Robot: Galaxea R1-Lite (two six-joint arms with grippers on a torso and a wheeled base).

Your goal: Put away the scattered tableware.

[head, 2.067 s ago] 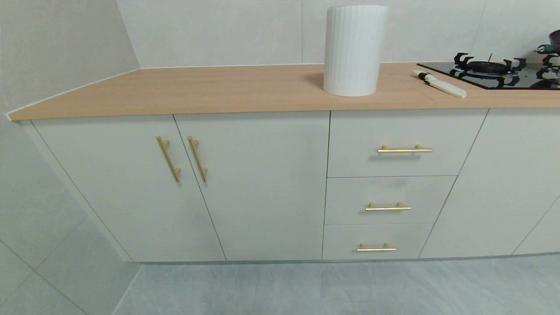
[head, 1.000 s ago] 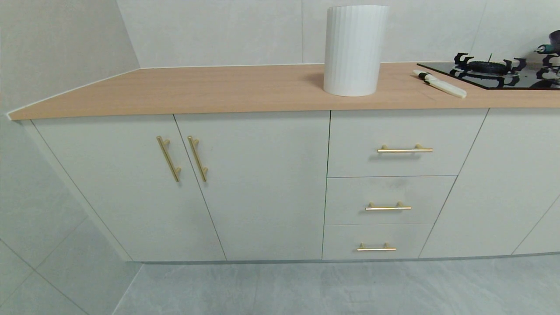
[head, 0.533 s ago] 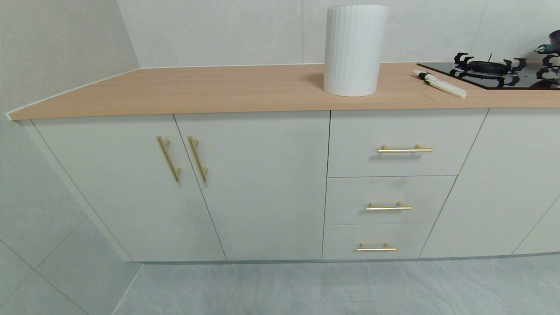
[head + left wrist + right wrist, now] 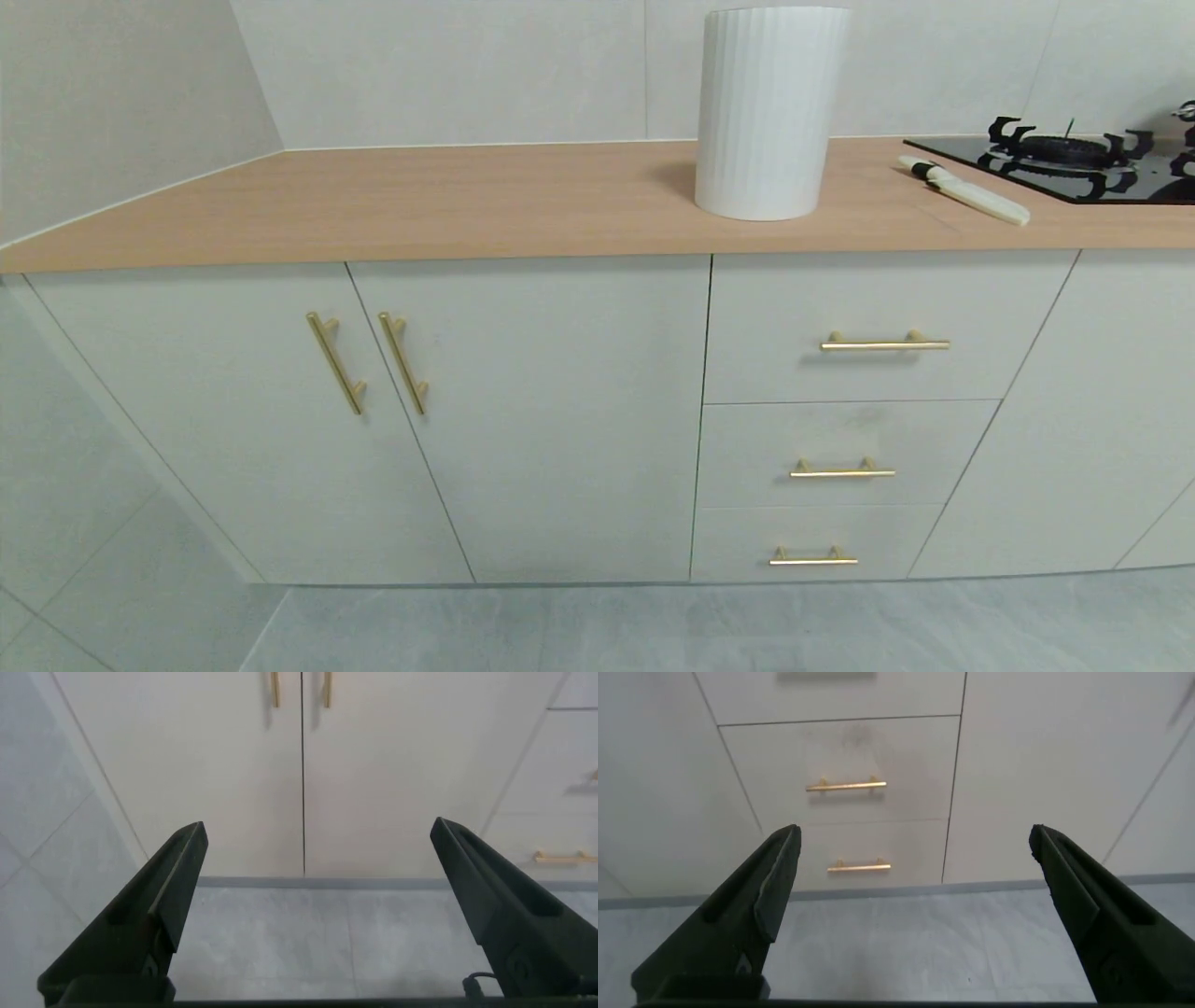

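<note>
Knife (image 4: 964, 189) lies flat near worktop (image 4: 420, 201) right front edge, between white holder (image 4: 770, 112) and hob (image 4: 1074, 154). Left gripper (image 4: 318, 833) spread wide, facing 2 doors (image 4: 392, 765); right gripper (image 4: 915, 835) spread wide, facing drawers (image 4: 845, 756).

The left stretch of the counter (image 4: 420, 201) is open wood from its near edge to the far wall (image 4: 467, 65), closed off on the left by the side wall (image 4: 112, 103). Right of it a tall white ribbed canister (image 4: 770, 112) stands in the way. Past a strip of wood, a knife (image 4: 966, 191) lies just beside the gas hob (image 4: 1074, 159), at its near corner. Below, shut cabinet doors (image 4: 541, 411) and drawers (image 4: 747, 439) carry protruding brass handles (image 4: 884, 344); open floor (image 4: 653, 625) lies in front of them.
</note>
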